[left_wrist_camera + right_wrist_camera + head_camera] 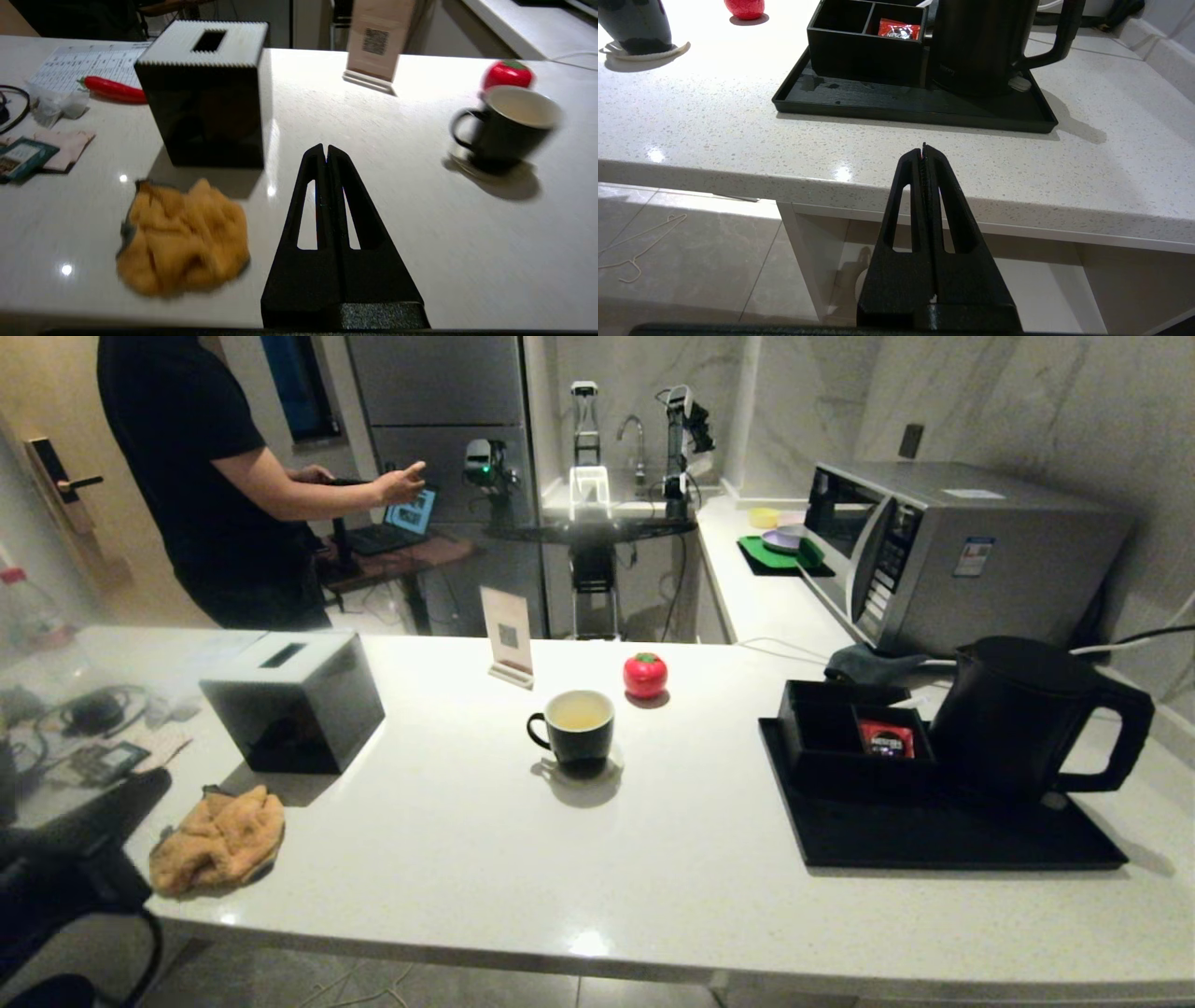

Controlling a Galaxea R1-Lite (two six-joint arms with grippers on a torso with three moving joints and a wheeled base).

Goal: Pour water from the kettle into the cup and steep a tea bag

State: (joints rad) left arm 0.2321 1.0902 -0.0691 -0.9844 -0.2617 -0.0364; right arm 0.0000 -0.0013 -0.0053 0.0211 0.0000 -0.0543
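The black cup stands mid-counter on a coaster, holding pale yellowish water. In the left wrist view the cup is ahead and off to one side of my left gripper, which is shut and empty above the counter beside an orange cloth. The matte black kettle stands upright on a black tray at the right. My right gripper is shut and empty, low before the counter's front edge, with the kettle beyond it. No tea bag is in view.
A black compartment box on the tray holds a red sachet. A red tomato-shaped object, a sign stand, a black tissue box and a microwave stand around. A person is at the back left.
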